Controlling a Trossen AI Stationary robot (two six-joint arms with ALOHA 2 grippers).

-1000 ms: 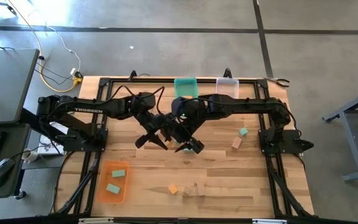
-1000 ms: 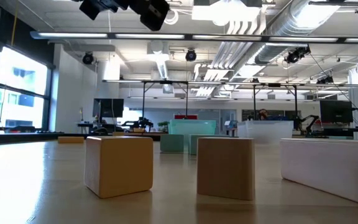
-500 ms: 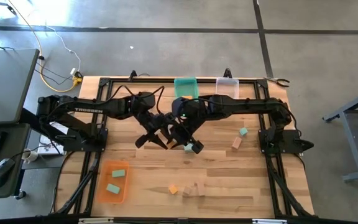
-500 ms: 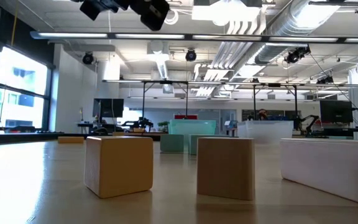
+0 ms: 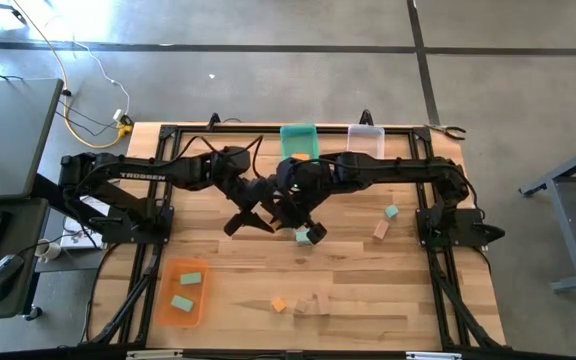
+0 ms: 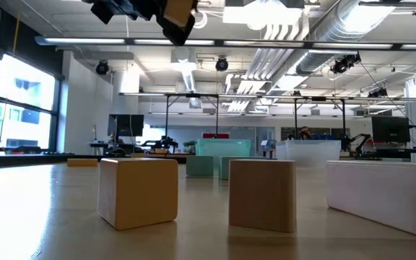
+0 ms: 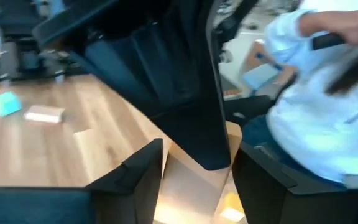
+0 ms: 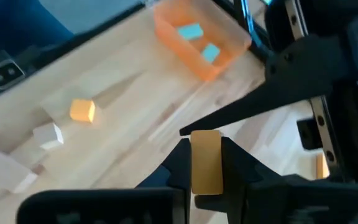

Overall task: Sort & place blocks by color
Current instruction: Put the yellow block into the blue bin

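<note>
Our right gripper [image 8: 207, 177] clamps a wooden block [image 8: 206, 160] above the surface [image 5: 368, 280]; our left gripper [image 7: 194, 171] beside it seems parted, holding nothing.

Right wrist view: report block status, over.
Right claw shut on wooden block, above table. Left claw open, close alongside. Two teal blocks in orange bin.

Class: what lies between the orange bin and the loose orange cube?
Nothing: the high view shows bare table between orange bin and orange cube.
</note>
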